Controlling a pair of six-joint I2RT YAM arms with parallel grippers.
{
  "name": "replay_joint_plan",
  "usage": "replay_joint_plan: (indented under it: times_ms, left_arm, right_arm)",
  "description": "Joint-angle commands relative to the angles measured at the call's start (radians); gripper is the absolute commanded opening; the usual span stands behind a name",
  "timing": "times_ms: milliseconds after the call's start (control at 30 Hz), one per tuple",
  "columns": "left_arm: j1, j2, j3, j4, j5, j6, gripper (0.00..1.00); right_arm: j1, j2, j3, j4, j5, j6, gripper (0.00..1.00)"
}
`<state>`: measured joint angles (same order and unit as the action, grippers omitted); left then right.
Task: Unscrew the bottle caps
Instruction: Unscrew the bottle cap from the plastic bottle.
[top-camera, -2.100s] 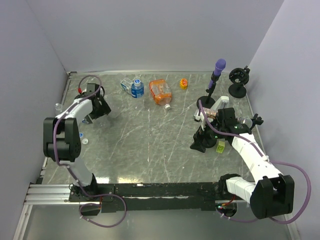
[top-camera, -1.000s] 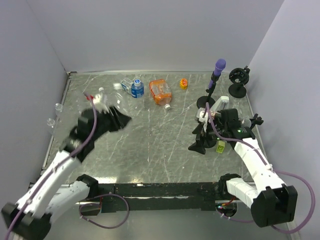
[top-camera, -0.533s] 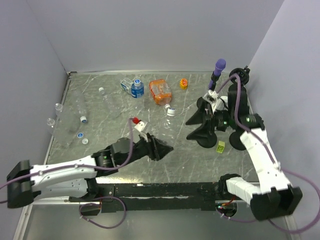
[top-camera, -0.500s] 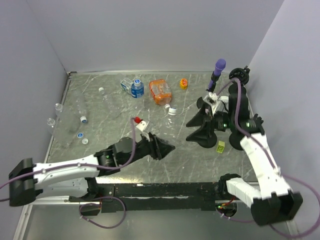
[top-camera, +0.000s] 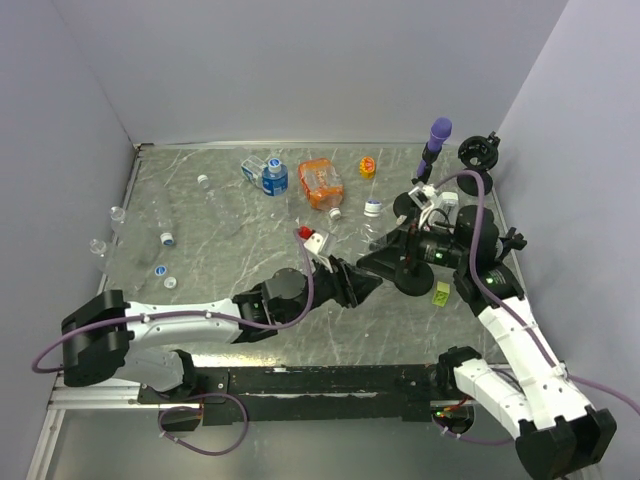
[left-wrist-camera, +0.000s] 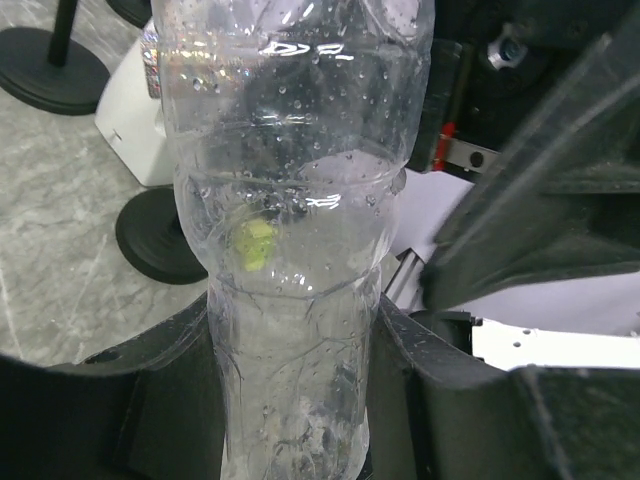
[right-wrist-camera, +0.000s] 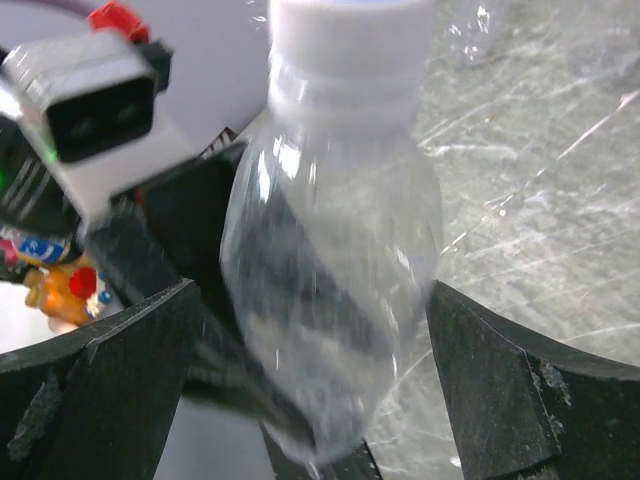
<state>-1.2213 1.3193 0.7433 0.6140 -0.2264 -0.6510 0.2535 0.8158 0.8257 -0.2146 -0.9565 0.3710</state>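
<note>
- Overhead, a grey marbled table (top-camera: 230, 250) sits between pale lilac walls (top-camera: 300, 70); loose bottle caps (top-camera: 160, 270) lie near its left edge.
- At centre frame, the left gripper (top-camera: 358, 285) is clamped on the base of a clear bottle (left-wrist-camera: 290, 300).
- The right gripper (top-camera: 378, 262) has its fingers spread wide, flanking the bottle's body without touching it.
- The bottle's white cap (right-wrist-camera: 345, 40) is at the top of the right wrist view.

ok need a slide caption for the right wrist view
Clear bottle with white cap poised between the open fingers of the right gripper
</note>
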Motion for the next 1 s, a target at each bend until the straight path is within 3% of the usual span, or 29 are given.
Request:
replay_joint_plan:
  times_ms: [0, 133, 400, 433, 500, 567, 700, 833, 967]
  left_arm:
    - [-0.023, 0.031, 0.059, 0.118, -0.004, -0.01, 0.22]
    - [-0.038, 0.04, 0.057, 0.13, -0.014, -0.024, 0.22]
    - [-0.041, 0.0, 0.021, 0.125, -0.143, -0.062, 0.27]
    - [-0.041, 0.001, 0.024, 0.124, -0.143, -0.068, 0.29]
    - [-0.041, 0.004, 0.025, 0.119, -0.133, -0.084, 0.51]
    - [-0.041, 0.0, 0.025, 0.101, -0.119, -0.11, 0.76]
    - [-0.041, -0.057, -0.004, 0.055, -0.07, -0.081, 0.99]
    - [-0.041, -0.129, -0.065, 0.016, -0.037, -0.082, 0.97]
    - [-0.04, -0.173, -0.114, -0.019, -0.037, -0.104, 0.97]
  right_arm:
    - [0.07, 0.054, 0.006, 0.058, 0.14, 0.103, 0.99]
    - [0.076, 0.088, 0.0, 0.083, 0.134, 0.123, 0.93]
    - [0.076, 0.074, -0.06, 0.158, 0.033, 0.177, 0.37]
    - [0.076, 0.072, -0.062, 0.161, 0.027, 0.174, 0.3]
    - [0.075, 0.074, -0.054, 0.156, 0.012, 0.149, 0.2]
    - [0.07, 0.083, -0.027, 0.104, 0.013, 0.074, 0.16]
    - [0.023, 0.066, 0.004, 0.011, -0.054, -0.131, 0.11]
    - [-0.013, 0.037, 0.01, -0.144, -0.161, -0.416, 0.11]
    - [-0.022, 0.052, 0.041, -0.307, -0.175, -0.659, 0.11]
